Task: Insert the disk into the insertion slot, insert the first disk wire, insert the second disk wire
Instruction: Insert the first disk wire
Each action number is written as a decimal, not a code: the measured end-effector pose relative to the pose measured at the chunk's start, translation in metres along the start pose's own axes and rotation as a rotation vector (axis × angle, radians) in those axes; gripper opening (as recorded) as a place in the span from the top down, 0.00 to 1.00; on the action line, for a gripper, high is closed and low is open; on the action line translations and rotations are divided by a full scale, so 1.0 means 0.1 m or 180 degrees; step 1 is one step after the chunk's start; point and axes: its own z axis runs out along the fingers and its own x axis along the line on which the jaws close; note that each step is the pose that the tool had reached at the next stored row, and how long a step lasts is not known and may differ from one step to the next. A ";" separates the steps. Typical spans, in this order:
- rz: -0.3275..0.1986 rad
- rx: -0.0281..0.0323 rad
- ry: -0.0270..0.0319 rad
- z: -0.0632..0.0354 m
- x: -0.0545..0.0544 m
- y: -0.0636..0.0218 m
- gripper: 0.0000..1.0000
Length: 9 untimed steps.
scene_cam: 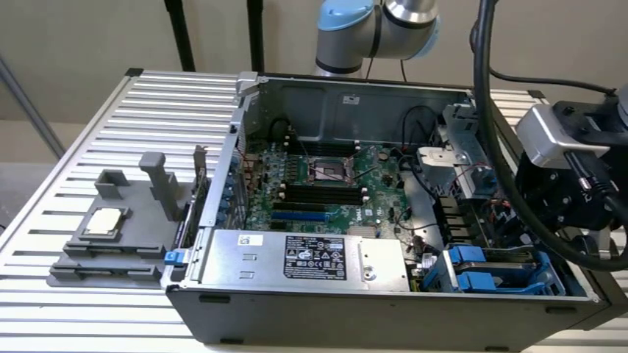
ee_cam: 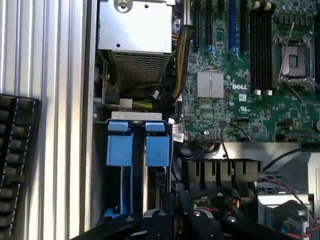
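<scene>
The claw [ee_cam: 175,217], pressed together, hangs over the open computer case [scene_cam: 393,316]; whether it pinches anything I cannot tell. Just ahead of it the disk [ee_cam: 158,150], known by its two blue carrier tabs, sits in the insertion slot [ee_cam: 136,116], tabs at the slot's mouth. The slot runs tight along the case's side wall, with the slatted table [ee_cam: 55,60] beyond that edge. Farther ahead of the claw stands the silver power-supply box [ee_cam: 135,30], a cable bundle [ee_cam: 177,75] crowding the gap between. Beside the claw, away from the wall, a row of black connectors [ee_cam: 220,172] lies close; past them the motherboard [ee_cam: 240,100] lies open.
</scene>
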 end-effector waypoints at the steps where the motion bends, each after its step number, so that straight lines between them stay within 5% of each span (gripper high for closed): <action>1: 0.0040 0.0005 0.0001 0.003 0.00 0.000 0.83; 5: 0.0151 0.0008 0.0025 0.014 0.00 -0.001 0.83; 9: 0.0162 -0.0018 0.0115 0.019 0.00 -0.006 0.83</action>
